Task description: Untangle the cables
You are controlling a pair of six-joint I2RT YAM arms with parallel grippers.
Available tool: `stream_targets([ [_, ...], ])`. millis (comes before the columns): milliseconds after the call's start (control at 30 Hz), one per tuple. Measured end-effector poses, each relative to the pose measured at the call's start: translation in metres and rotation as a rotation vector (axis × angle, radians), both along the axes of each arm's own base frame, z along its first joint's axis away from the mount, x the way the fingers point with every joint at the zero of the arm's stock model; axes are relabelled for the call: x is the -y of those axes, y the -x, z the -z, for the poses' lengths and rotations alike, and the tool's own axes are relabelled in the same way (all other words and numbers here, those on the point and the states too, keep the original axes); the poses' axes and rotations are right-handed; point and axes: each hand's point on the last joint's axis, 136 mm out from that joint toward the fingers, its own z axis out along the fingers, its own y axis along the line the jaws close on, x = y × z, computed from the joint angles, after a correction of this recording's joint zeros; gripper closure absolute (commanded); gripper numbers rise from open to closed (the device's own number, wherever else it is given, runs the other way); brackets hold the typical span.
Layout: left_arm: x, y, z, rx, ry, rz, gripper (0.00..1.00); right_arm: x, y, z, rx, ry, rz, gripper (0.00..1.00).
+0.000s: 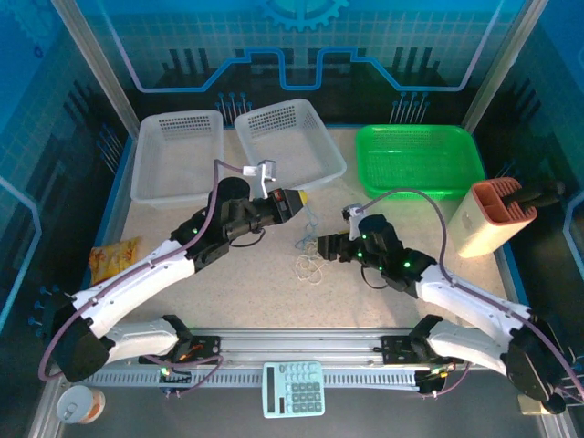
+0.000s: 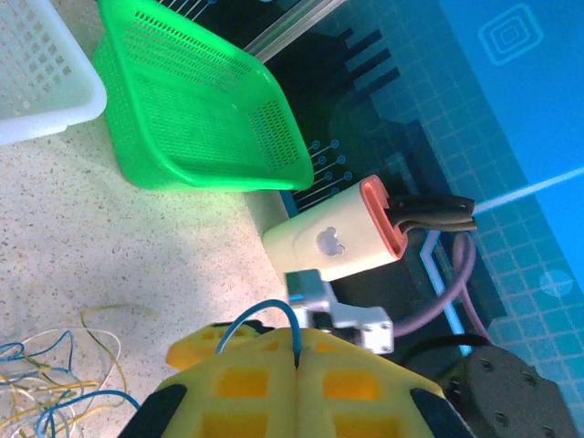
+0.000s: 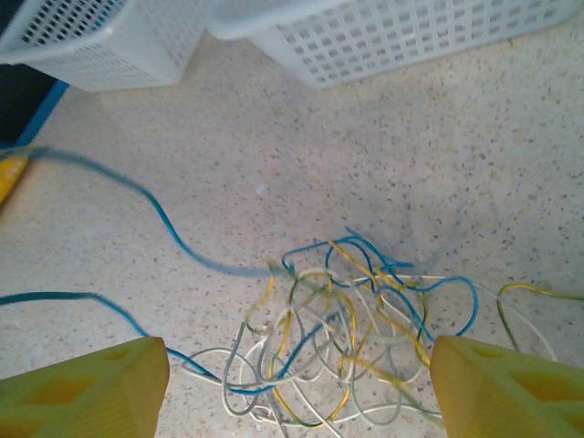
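The cables [image 3: 347, 338] lie in a loose tangle of blue, yellow and whitish cords on the speckled table, between the arms in the top view [image 1: 308, 265]. My left gripper [image 2: 299, 345] is shut on a blue cable [image 2: 266, 313], which loops out from between its yellow fingers. That blue cable [image 3: 164, 224] runs up and left out of the tangle, lifted off the table. In the top view the left gripper [image 1: 302, 201] hangs just above and behind the pile. My right gripper [image 3: 297, 392] stands open at the tangle's right side, one finger [image 3: 82, 388] to each side, holding nothing.
Two white baskets [image 1: 178, 155] [image 1: 290, 141] and a green basket [image 1: 420, 160] line the far side. A tan holder [image 1: 493, 214] stands at the right. A snack packet [image 1: 114, 258] lies at the left. A calculator [image 1: 294, 388] sits on the near rail.
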Motion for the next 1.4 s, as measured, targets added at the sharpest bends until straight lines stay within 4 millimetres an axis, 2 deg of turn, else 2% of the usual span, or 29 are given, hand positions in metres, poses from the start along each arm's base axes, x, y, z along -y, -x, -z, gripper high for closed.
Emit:
stream_targets([
  [100,0.0,-0.001,-0.001,0.004,0.004,-0.002,1.0,0.002,0.005,-0.019,0.032,-0.018,-0.014,0.41],
  [233,0.0,-0.001,-0.001,0.002,0.006,-0.004,1.0,-0.005,0.008,-0.042,0.066,-0.047,-0.067,0.49],
  [333,0.0,-0.001,0.0,0.0,0.012,-0.005,1.0,-0.012,0.01,-0.05,0.076,-0.058,-0.109,0.56],
  [467,0.0,-0.001,-0.001,0.006,0.019,-0.006,1.0,-0.019,0.007,-0.04,0.052,-0.051,-0.126,0.59],
  [733,-0.001,-0.004,-0.003,0.001,0.042,-0.026,1.0,-0.042,0.002,-0.014,0.002,-0.053,-0.147,0.57],
  [1000,-0.004,-0.005,0.0,-0.017,0.063,-0.05,1.0,-0.053,-0.014,-0.005,0.009,-0.069,-0.108,0.57],
  [1067,-0.005,-0.005,0.0,-0.02,0.073,-0.056,1.0,-0.054,-0.019,-0.001,0.008,-0.066,-0.091,0.64],
  [1267,-0.008,-0.004,-0.002,-0.015,0.087,-0.07,1.0,-0.056,-0.028,0.014,-0.011,-0.039,-0.058,0.98],
  [1400,-0.011,-0.004,0.002,-0.014,0.085,-0.083,1.0,-0.058,-0.033,0.001,0.02,-0.045,-0.06,1.0],
])
